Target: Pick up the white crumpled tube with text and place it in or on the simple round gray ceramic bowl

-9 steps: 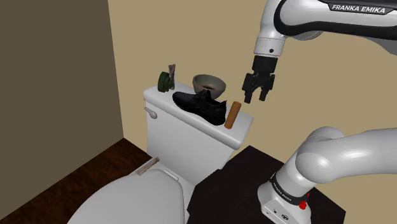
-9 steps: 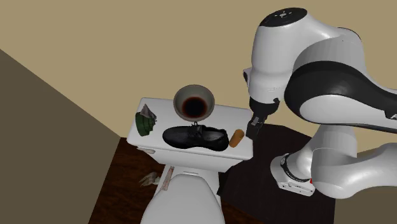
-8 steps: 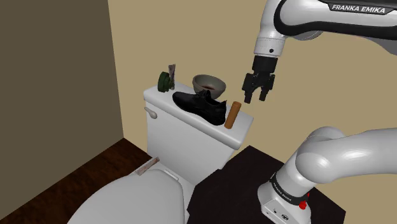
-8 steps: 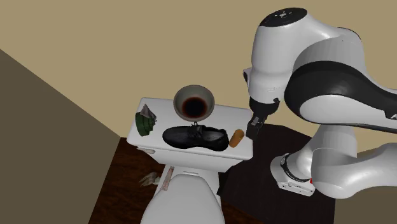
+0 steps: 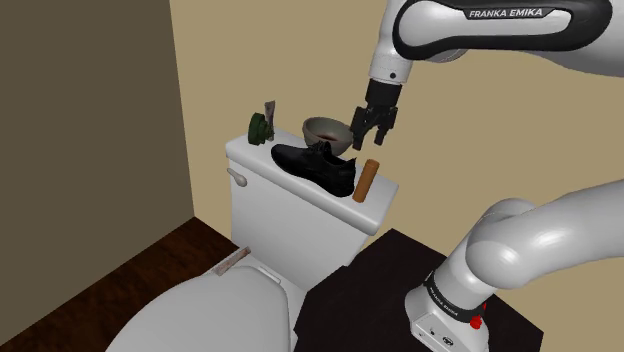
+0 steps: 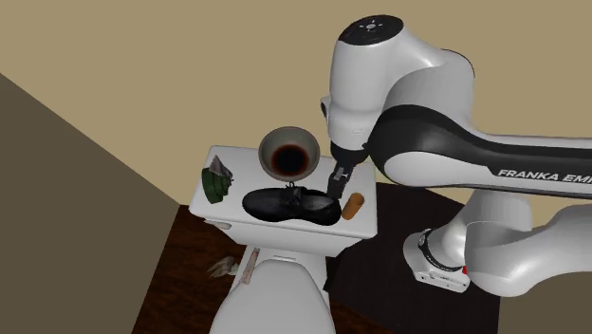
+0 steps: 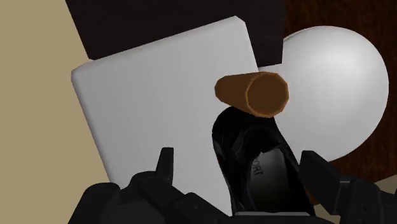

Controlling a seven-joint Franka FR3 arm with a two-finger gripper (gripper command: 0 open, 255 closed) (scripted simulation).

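One crumpled tube (image 5: pixel 262 126), grey-white over dark green, print unreadable, stands at the tank lid's (image 5: pixel 247 151) left end in the shoulder view. Right of the bowl (image 5: pixel 328 128), the gripper (image 5: pixel 365 140) hangs, fingers apart, above a black shoe (image 5: pixel 315 165); the arm (image 5: pixel 470 22) reads FRANKA EMIKA.

On tank lid (image 5: pixel 247 152), shoulder view: shoe (image 5: pixel 315 167) mid, bowl (image 5: pixel 325 128) behind it, cylinder (image 5: pixel 366 181) upright at rt end, tube (image 5: pixel 260 128) at lt end, my pincer (image 5: pixel 366 142) above btwn bowl & cylinder, packet (image 5: pixel 232 262) below at tank's foot

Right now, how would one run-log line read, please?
gripper open, empty, above black shoe | tube on tank, not grasped | bowl without tube
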